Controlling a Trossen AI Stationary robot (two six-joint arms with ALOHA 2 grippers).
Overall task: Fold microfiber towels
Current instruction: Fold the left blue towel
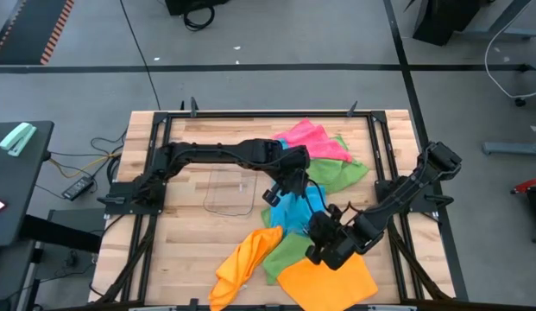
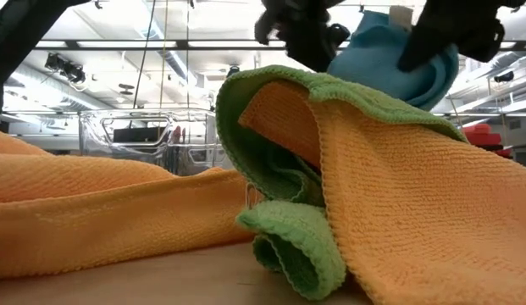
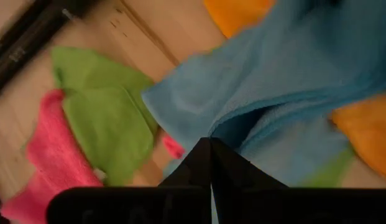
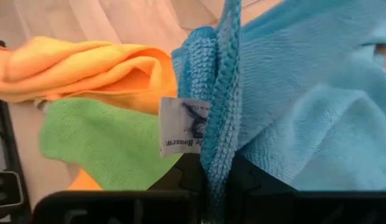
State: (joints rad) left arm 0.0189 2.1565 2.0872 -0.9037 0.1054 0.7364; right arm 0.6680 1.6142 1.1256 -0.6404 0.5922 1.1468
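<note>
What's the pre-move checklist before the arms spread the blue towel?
1. Left claw shut on the blue towel: ok, cloth pinched at its tips in the left wrist view.
2. Right claw shut on the blue towel's edge beside the white label: ok.
3. Blue towel lifted free of the pile: cannot tell; the low view shows it raised, its lower part is hidden.
4. Only one towel in each grip: ok, only blue cloth shows between the fingers.
5. Landing space on the table: not ok, orange towels and a green towel lie under the arms.
6. Clear tray out of the way: ok, apart from the towels.
</note>
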